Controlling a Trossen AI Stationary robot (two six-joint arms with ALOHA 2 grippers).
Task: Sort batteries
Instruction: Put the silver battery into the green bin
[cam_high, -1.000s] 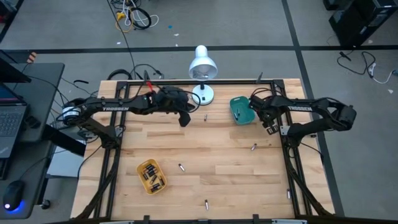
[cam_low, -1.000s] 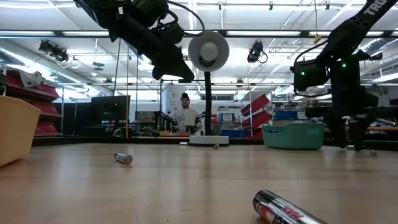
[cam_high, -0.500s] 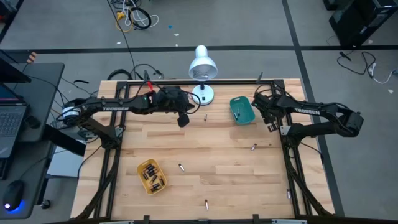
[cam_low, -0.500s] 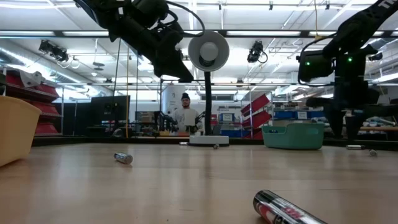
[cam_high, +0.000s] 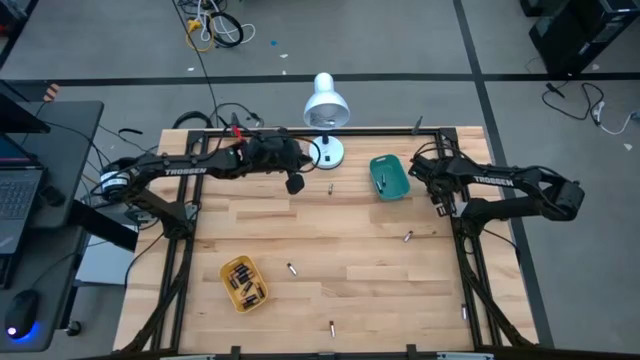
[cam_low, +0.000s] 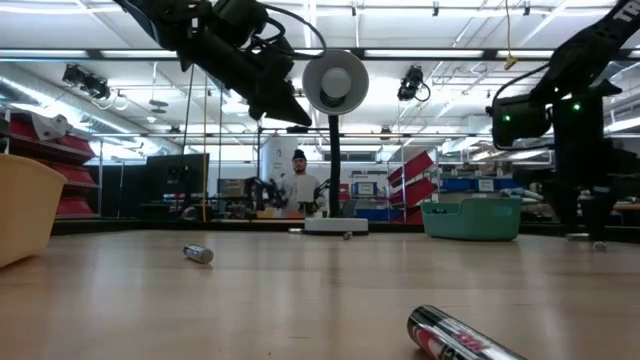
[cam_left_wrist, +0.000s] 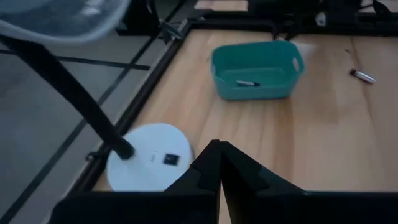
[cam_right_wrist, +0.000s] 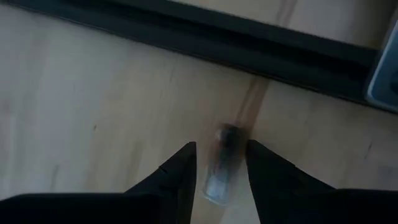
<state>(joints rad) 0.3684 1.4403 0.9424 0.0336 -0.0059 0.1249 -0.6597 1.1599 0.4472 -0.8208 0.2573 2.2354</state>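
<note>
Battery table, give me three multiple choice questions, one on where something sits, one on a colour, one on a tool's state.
1. Where is the lamp?
A. at the table's far edge, between the arms
B. in the yellow tray
C. at the near edge

2. What colour is the tray that lies next to the right tool?
A. red
B. teal
C. white

3. How do the left tool's fingers stand?
A. spread wide
B. shut, holding nothing
C. clamped on the lamp

Answers:
1 A, the high view shows its white base by the back rail.
2 B, the teal tray lies just beside the right arm's end, while the yellow tray is across the table.
3 B, in the left wrist view the left tool has its tips together with nothing between them, above the lamp's base.
</note>
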